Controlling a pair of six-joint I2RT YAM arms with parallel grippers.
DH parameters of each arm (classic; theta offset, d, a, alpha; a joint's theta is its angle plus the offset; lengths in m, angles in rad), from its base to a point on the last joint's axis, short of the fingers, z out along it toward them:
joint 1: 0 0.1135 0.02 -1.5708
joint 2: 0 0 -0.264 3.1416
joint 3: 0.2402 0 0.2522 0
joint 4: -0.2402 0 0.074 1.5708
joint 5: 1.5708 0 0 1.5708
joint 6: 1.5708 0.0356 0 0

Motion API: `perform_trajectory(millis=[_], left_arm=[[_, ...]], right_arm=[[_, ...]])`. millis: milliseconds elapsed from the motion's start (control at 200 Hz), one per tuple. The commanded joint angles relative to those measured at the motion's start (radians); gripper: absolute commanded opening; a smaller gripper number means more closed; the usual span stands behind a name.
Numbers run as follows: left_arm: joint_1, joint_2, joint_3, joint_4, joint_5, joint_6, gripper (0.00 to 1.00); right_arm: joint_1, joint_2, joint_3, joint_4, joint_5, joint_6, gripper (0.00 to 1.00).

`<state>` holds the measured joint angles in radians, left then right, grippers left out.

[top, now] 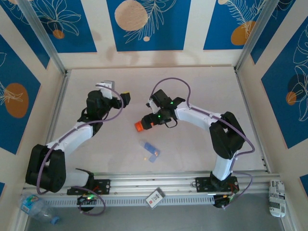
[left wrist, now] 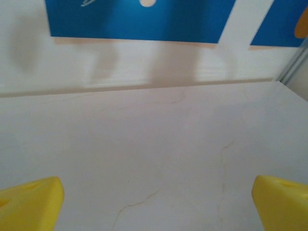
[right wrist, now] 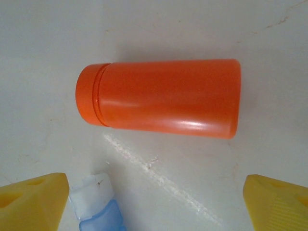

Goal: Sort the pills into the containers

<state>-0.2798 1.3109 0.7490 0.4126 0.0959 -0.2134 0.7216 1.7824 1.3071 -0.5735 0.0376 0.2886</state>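
Note:
An orange bottle (right wrist: 159, 98) lies on its side on the white table, cap to the left, just beyond my right gripper (right wrist: 154, 207). That gripper is open, its yellow fingertips (right wrist: 33, 202) wide apart with nothing between them. In the top view the right gripper (top: 150, 121) hangs over the bottle (top: 139, 126) at mid-table. The containers (top: 151, 150), a pale-blue strip, lie nearer the front; one end of the containers (right wrist: 96, 209) shows by my left fingertip. A tiny orange speck (top: 146, 157), perhaps one of the pills, sits beside the strip. My left gripper (top: 124, 98) is open over bare table (left wrist: 154, 144).
Patterned blue walls (top: 144, 24) enclose the table on three sides. A white tag (top: 155, 197) lies on the front rail, a plastic water bottle (top: 38, 209) at the front left, a crumpled packet (top: 277, 197) at the front right.

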Motion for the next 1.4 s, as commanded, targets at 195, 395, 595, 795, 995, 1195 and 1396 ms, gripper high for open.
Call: perform_trajectory(millis=[195, 395, 595, 795, 995, 1195, 1396], left_arm=[[0.037, -0.016, 0.023, -0.004, 0.042, -0.054, 1.0], [0.039, 0.0, 0.049, -0.027, 0.071, -0.057, 1.0], [0.041, 0.0, 0.053, -0.042, 0.082, -0.05, 1.0], [0.044, -0.002, 0.057, -0.051, 0.089, -0.043, 1.0], [0.047, 0.001, 0.066, -0.055, 0.095, -0.04, 1.0], [0.048, 0.002, 0.066, -0.057, 0.1, -0.041, 1.0], [0.047, 0.002, 0.061, -0.052, 0.107, -0.044, 1.0]], right_arm=[[0.104, -0.084, -0.08, -0.064, -0.034, -0.054, 0.91], [0.137, -0.045, -0.072, -0.098, -0.083, -0.087, 0.83], [0.148, 0.018, -0.045, -0.095, -0.114, -0.097, 0.76], [0.148, 0.054, -0.041, -0.071, -0.15, -0.092, 0.73], [0.149, 0.082, -0.033, -0.056, -0.181, -0.086, 0.69], [0.15, 0.101, -0.042, -0.04, -0.195, -0.08, 0.66], [0.148, 0.107, -0.051, -0.027, -0.198, -0.079, 0.63]])
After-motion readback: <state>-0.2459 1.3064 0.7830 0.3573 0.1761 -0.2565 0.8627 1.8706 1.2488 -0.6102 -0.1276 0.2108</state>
